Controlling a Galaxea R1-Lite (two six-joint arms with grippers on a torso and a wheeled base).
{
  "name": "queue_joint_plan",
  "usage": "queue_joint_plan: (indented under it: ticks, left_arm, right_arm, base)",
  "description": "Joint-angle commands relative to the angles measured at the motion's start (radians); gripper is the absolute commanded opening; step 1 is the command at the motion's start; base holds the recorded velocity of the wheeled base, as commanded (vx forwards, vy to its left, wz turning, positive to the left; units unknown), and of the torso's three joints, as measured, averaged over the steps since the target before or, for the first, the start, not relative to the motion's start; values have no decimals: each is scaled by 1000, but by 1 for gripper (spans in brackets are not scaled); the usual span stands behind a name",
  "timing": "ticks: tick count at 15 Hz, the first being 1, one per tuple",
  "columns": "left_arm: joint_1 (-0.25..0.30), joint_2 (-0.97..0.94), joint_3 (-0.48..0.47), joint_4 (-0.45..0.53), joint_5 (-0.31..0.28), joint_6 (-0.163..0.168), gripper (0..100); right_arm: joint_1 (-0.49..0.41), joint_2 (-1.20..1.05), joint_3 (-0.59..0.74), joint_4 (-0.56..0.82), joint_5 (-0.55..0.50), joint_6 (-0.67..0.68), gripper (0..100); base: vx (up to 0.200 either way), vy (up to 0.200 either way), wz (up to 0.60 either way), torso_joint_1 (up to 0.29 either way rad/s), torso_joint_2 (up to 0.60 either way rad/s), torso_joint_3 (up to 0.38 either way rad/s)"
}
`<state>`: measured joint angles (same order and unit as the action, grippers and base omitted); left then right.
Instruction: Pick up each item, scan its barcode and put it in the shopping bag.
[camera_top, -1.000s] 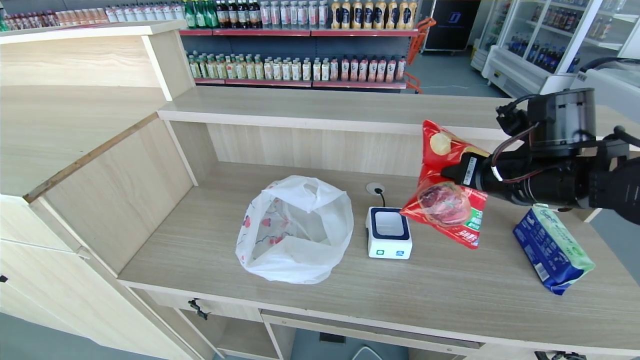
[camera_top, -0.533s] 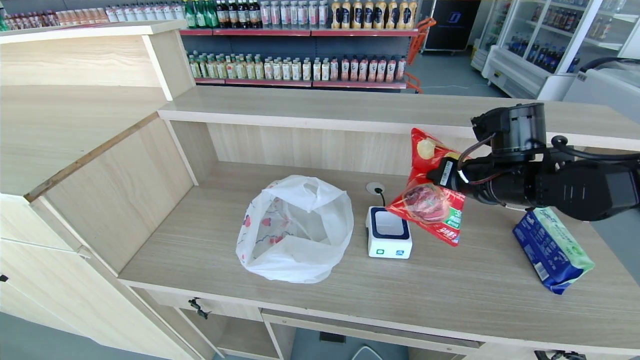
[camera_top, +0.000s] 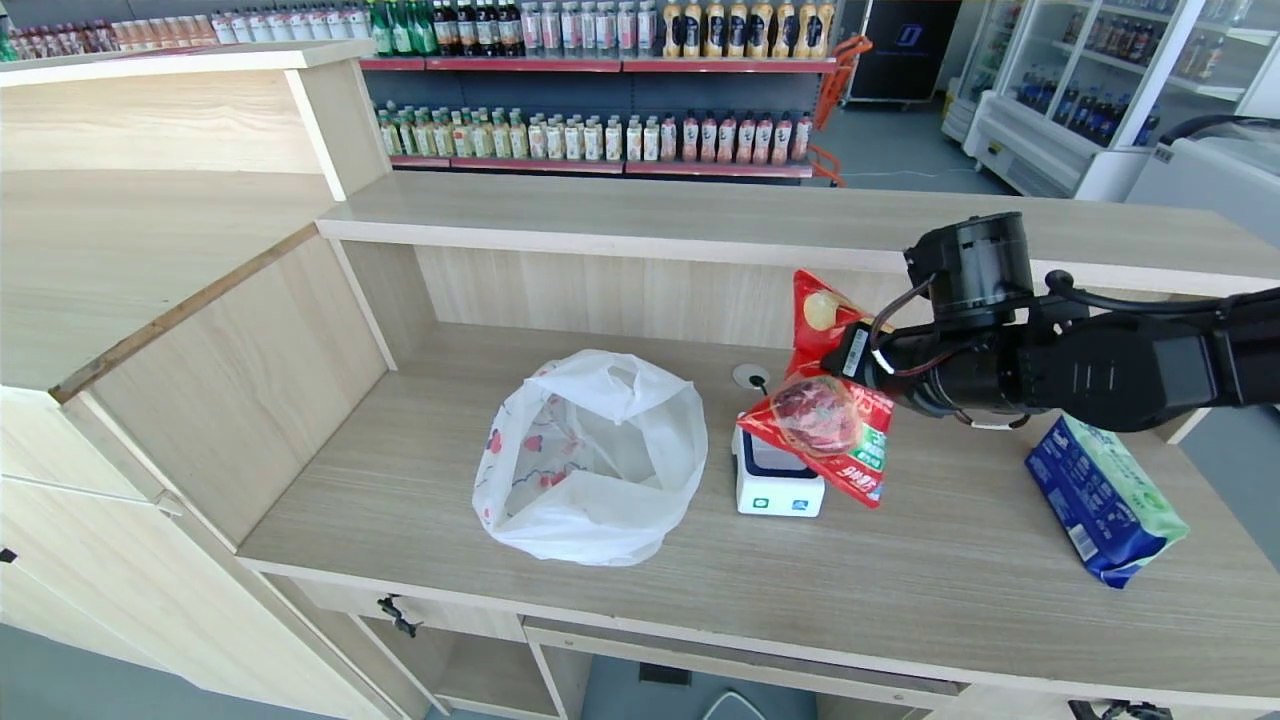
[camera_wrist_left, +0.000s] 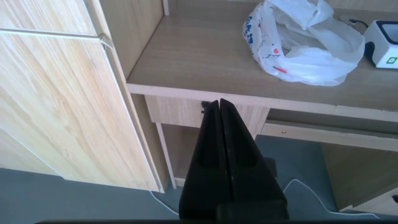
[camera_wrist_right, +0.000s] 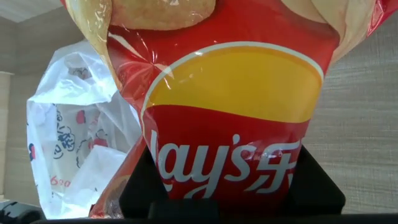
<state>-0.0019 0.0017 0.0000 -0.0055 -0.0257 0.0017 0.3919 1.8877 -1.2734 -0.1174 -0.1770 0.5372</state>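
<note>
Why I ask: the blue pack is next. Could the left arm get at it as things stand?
Probably not. The left gripper hangs shut off the counter, near the shopping bag; the blue pack lies at the far right end, beyond the right gripper holding the chip bag over the scanner.

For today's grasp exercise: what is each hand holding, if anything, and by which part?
The right hand grips the red chip bag around its middle; the left hand is shut on nothing.
</note>
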Motion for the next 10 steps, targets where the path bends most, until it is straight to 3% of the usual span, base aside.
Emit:
queue_joint_plan:
  ticks: [1, 7, 8, 10]
  left_arm:
    - [0, 1, 0, -1, 1, 0, 0]
    - [0, 1, 0, -1, 0, 0, 0]
    - [0, 1, 0, -1, 0, 0, 0]
    - [0, 1, 0, -1, 0, 0, 0]
  right_arm:
    - [4, 14, -11, -2, -2, 0, 0]
    - [-19, -27, -12, -2, 4, -23, 0]
    - [-27, -71, -3, -10, 30, -79, 0]
    - [-39, -196, 29, -74, 211, -230, 0]
  base:
    - [0, 0, 0, 0, 0, 0]
    - [0, 0, 0, 0, 0, 0]
    - [0, 0, 0, 0, 0, 0]
    - [0, 0, 0, 0, 0, 0]
